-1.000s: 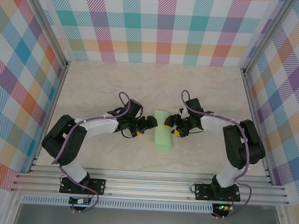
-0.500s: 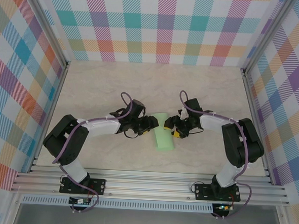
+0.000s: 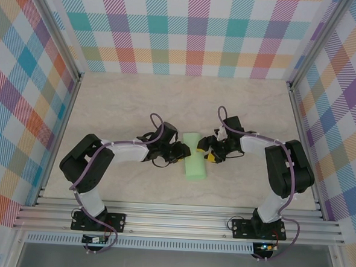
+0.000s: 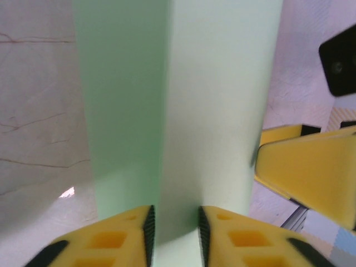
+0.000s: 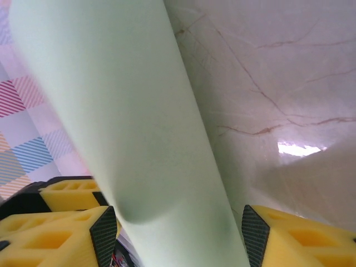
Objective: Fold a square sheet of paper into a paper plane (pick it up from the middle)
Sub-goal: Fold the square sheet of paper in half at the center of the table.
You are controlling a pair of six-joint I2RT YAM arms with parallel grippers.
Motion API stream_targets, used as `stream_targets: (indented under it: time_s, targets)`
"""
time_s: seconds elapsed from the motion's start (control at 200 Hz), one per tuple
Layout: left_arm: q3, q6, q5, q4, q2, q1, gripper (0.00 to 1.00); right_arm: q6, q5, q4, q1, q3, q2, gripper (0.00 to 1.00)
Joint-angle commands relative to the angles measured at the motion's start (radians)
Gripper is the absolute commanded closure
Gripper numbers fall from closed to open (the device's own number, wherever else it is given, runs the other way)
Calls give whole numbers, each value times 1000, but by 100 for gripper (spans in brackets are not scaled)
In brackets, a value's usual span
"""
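The square sheet of paper (image 3: pixel 194 160), pale green, lies bowed into a long narrow hump at the table's middle. My left gripper (image 3: pixel 184 151) is at its left side. In the left wrist view the yellow fingers (image 4: pixel 111 239) are still closing over a raised ridge of the paper (image 4: pixel 217 100), with a gap between the pads. My right gripper (image 3: pixel 205 149) is at the paper's right side. Its jaws (image 5: pixel 178 239) stand wide with the arched paper (image 5: pixel 139 122) running between them, close to both pads. No paper plane shape shows.
The marble-look table (image 3: pixel 119 99) is boxed in by checked walls (image 3: pixel 190 31) at the back and both sides. An aluminium rail (image 3: pixel 178 221) runs along the near edge. The two grippers face each other a few centimetres apart.
My left gripper has slid right onto the paper and its jaws are closing in on a ridge of it. The right gripper has stayed at the paper's right side.
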Motion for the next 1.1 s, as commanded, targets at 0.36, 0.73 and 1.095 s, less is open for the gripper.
stream_targets:
  time_s: [0.36, 0.73, 1.095]
  targets:
    - [58, 93, -48, -108, 26, -17, 97, -165, -42, -104, -11, 43, 43, 31]
    - [54, 90, -51, -120, 11, -16, 96, -256, -125, -116, -13, 93, 113, 35]
    - [54, 91, -59, -120, -2, -16, 92, -310, -164, -128, -8, 105, 135, 43]
